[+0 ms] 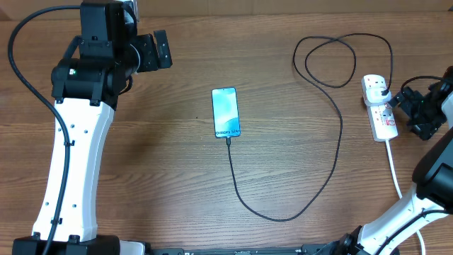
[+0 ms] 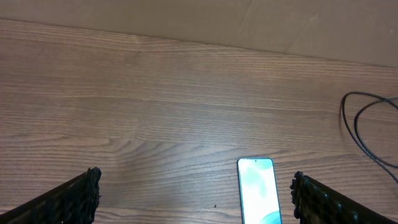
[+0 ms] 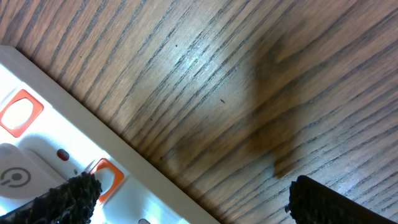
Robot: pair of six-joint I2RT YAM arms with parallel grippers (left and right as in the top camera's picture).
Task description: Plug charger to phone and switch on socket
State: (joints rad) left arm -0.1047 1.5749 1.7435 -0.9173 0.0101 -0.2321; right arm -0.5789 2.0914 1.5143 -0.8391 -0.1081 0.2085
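Observation:
The phone (image 1: pixel 226 112) lies flat mid-table with its light blue screen up, and shows again in the left wrist view (image 2: pixel 257 194). The charger (image 1: pixel 333 170), a thin black cable, meets the phone's near edge, curves right and loops back to a white plug on the white socket (image 1: pixel 383 117). My left gripper (image 1: pixel 161 50) hangs open at the far left, away from the phone, its fingers (image 2: pixel 78 199) empty. My right gripper (image 1: pixel 412 113) stands open just right of the socket. One of its fingertips (image 3: pixel 71 198) sits over the socket (image 3: pixel 37 146) beside an orange-red switch (image 3: pixel 107 176).
A thick white cord (image 1: pixel 393 166) runs from the socket toward the front right. The charger's loops (image 2: pixel 367 134) lie at the back right. A pale cardboard surface (image 2: pixel 249 18) borders the table's far edge. The white arm links stand at the left and right front.

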